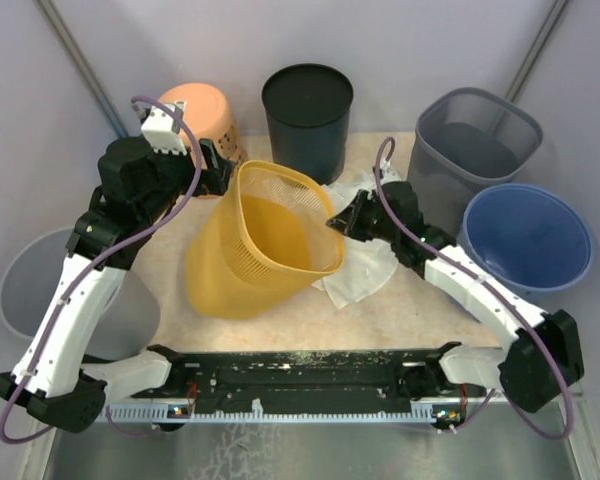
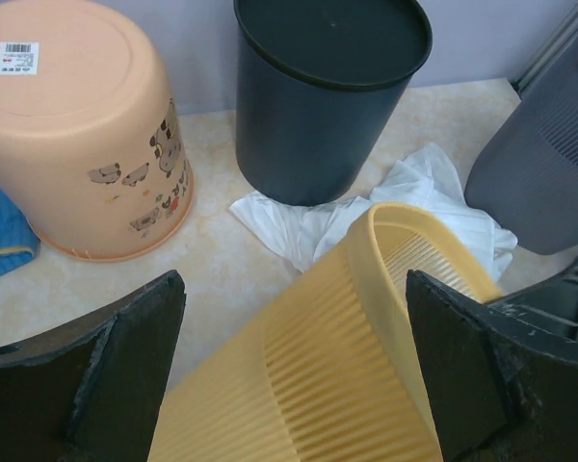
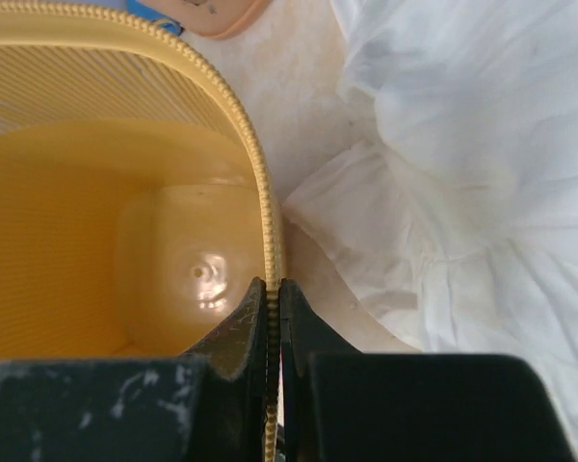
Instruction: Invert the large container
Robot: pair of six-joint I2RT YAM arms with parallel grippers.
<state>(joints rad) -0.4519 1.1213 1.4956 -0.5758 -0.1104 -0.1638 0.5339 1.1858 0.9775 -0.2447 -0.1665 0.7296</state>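
The large yellow slatted bin stands tilted on the table, its mouth facing up and to the right. My right gripper is shut on its right rim; in the right wrist view the rim runs between the closed fingers, with the bin's inside to the left. My left gripper is open at the bin's far left rim. In the left wrist view the bin's ribbed wall lies between the spread fingers, not touching them.
An upturned orange bucket and a black bin stand behind. A grey mesh bin and a blue bin stand at right, a grey bin at left. White cloth lies under the right arm.
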